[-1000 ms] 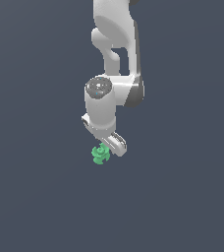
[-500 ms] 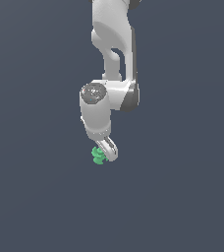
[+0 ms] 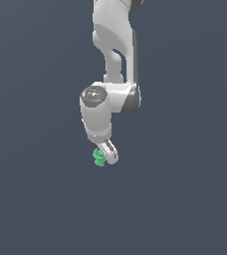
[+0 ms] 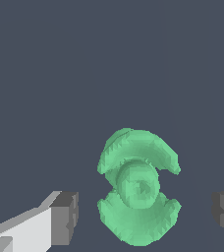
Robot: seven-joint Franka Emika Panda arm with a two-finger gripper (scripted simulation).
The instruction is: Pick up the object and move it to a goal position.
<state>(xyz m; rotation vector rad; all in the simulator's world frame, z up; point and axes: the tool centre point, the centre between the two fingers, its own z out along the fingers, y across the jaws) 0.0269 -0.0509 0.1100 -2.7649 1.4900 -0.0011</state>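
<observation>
The white arm [image 3: 110,74] was seen reaching down over a plain dark grey surface [image 3: 36,199], its edges out of view. The gripper [image 4: 143,214] was held spread apart, the grey pads [image 4: 65,217] standing clear of the object on either side. The green object [image 4: 137,186] lay between the fingers, untouched by either, resting on the surface just beside the fingertip in the exterior view.

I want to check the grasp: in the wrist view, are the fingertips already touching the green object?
No, the green object sits with clear gaps to both fingertips.
</observation>
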